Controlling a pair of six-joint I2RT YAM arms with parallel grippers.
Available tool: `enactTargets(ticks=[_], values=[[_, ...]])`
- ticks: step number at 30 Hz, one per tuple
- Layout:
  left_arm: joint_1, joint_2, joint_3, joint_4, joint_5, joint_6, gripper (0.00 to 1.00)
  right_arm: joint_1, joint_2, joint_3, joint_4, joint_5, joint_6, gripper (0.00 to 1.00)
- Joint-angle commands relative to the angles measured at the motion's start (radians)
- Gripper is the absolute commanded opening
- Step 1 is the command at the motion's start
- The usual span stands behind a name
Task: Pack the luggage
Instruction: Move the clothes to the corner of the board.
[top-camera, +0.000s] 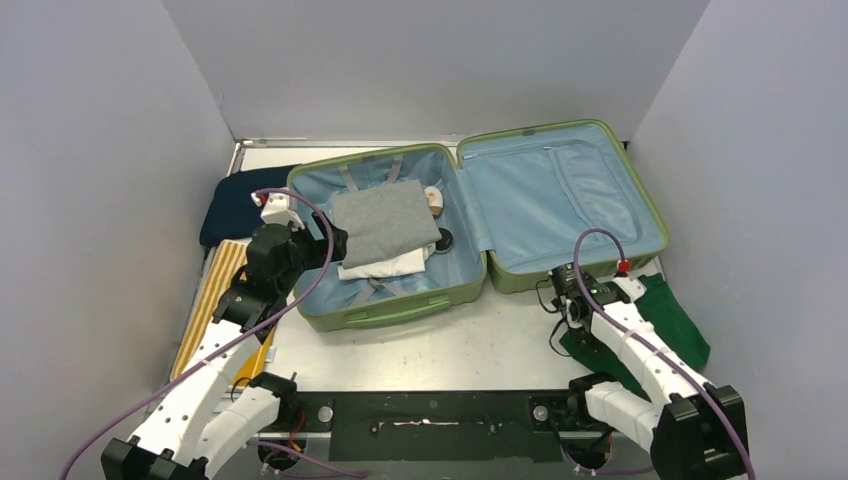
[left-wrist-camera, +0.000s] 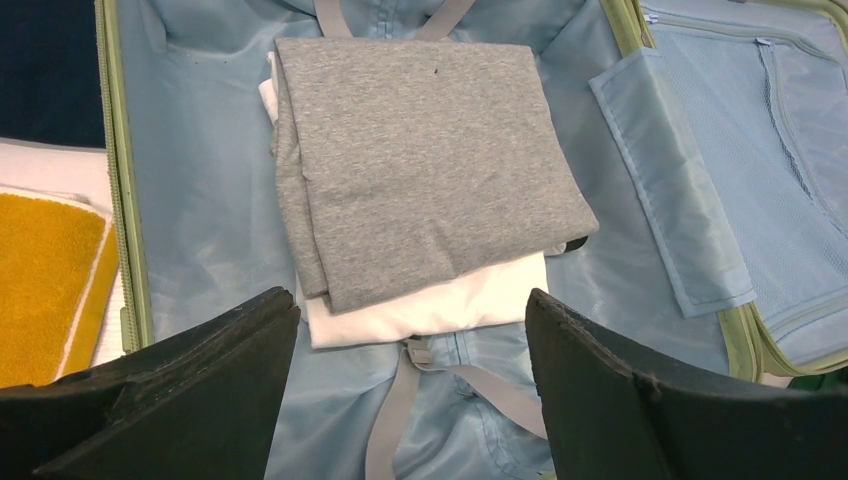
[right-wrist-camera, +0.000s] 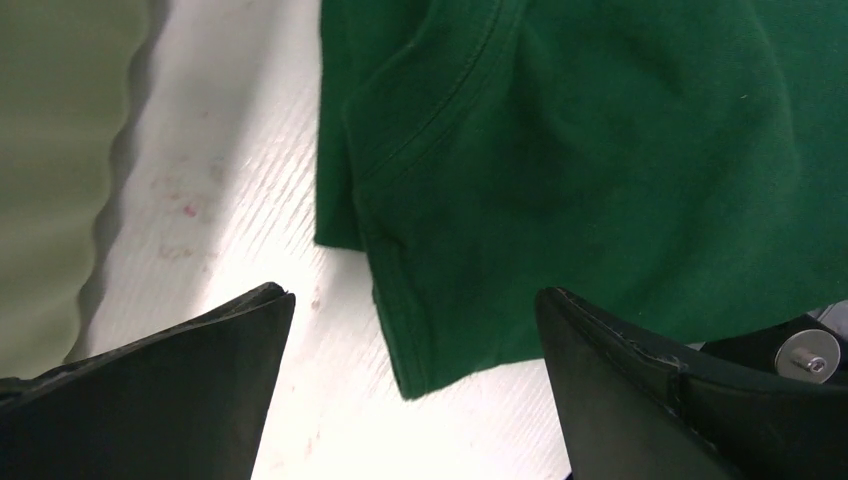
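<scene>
The luggage (top-camera: 430, 305), a light-green hard-shell suitcase with blue lining, lies open on the table. In its left half a folded grey garment (top-camera: 385, 222) (left-wrist-camera: 420, 160) rests on a white one (top-camera: 385, 266) (left-wrist-camera: 430, 305), over grey straps (left-wrist-camera: 400, 400). My left gripper (top-camera: 335, 240) (left-wrist-camera: 412, 330) hovers open above that half's left side, nothing between its fingers. My right gripper (top-camera: 570, 300) (right-wrist-camera: 412, 330) stands open low over the table by a dark green garment (top-camera: 670, 320) (right-wrist-camera: 600, 160), its corner lying between the jaws. The suitcase's ribbed shell (right-wrist-camera: 50, 150) shows at the left of the right wrist view.
A navy garment (top-camera: 235, 205) lies beyond the suitcase's left end. A yellow and white striped towel (top-camera: 215, 300) (left-wrist-camera: 45, 280) lies along the table's left edge. Walls close in on three sides. A dark object sits beside the clothes in the case.
</scene>
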Motion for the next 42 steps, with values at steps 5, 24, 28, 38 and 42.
enactTargets(ticks=[5,24,28,38,42], values=[[-0.013,-0.015,0.024,0.011,0.012,-0.003,0.81,-0.11,0.123,-0.042,0.106,0.06,0.038,0.96],[-0.019,-0.019,0.018,0.02,0.032,-0.011,0.8,-0.024,0.214,-0.056,0.154,-0.109,-0.049,0.18],[-0.022,-0.019,0.016,0.02,0.039,-0.013,0.8,0.08,0.166,-0.06,0.113,-0.145,0.029,0.12],[-0.028,-0.02,0.018,0.014,0.03,-0.008,0.8,0.56,0.145,0.006,-0.028,-0.21,0.371,0.13],[-0.029,-0.014,0.017,0.012,0.026,-0.008,0.81,0.774,0.218,0.069,-0.018,-0.209,0.543,0.16]])
